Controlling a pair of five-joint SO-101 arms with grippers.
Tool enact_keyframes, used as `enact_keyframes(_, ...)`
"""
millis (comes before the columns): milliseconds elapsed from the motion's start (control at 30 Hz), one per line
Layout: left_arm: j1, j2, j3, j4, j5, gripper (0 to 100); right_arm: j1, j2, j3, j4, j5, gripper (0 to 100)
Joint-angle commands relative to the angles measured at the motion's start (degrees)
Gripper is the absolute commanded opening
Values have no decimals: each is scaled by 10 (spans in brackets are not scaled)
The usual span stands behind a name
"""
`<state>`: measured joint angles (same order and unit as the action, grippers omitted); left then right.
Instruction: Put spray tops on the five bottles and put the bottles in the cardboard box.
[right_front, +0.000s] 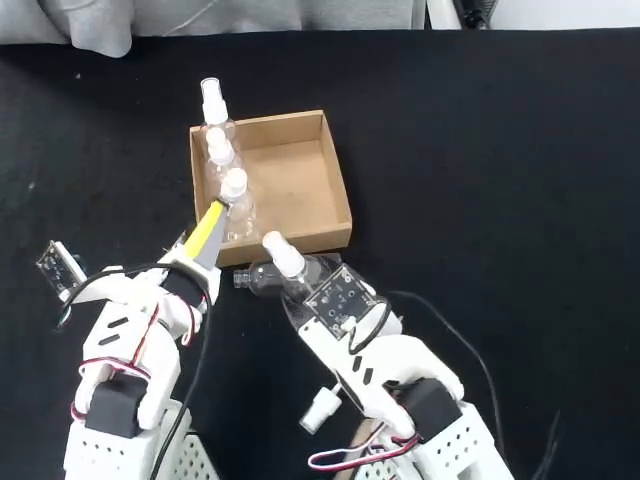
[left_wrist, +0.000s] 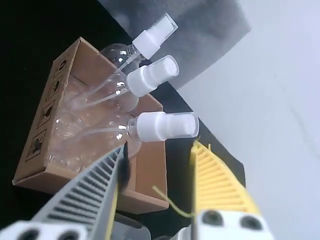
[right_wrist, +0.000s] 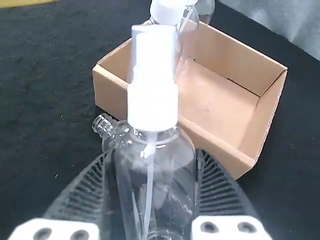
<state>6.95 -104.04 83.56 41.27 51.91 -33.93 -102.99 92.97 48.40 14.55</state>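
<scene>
The cardboard box (right_front: 335, 170) lies left of the table's middle. Three clear bottles with white spray tops stand along its left wall: one at the far corner (right_front: 213, 105), one in the middle (right_front: 220, 150), one nearest the arms (right_front: 237, 195). My left gripper (right_front: 213, 225) is open just short of that nearest bottle (left_wrist: 165, 125), its grey and yellow fingers apart with nothing between them. My right gripper (right_front: 300, 282) is shut on a fourth bottle (right_wrist: 152, 150) with a spray top (right_front: 282, 252), held just in front of the box (right_wrist: 220, 105). A capless bottle (right_front: 252, 278) lies beside it.
A loose white spray top (right_front: 320, 410) lies on the black cloth near the right arm's base. Grey fabric (right_front: 100, 20) hangs over the table's far edge. The box's right half (right_front: 295, 180) is bare cardboard. Open table stretches to the right.
</scene>
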Motion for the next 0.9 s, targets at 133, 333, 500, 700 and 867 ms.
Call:
enact_keyframes(133, 1, -5, -8, 1, 3, 188, -42, -73, -80, -21, -6, 89)
enact_keyframes(333, 3, -5, -5, 1, -9, 188, -50, -73, -79, -21, -6, 89)
enact_keyframes(500, 58, -5, 2, 1, -34, 188, -50, -73, -78, -21, -6, 89)
enact_keyframes(700, 102, -5, 10, 1, -61, 188, -50, -73, -68, -22, -6, 89)
enact_keyframes(867, 114, -5, 13, 2, -86, 187, -47, -73, -65, -20, -6, 89)
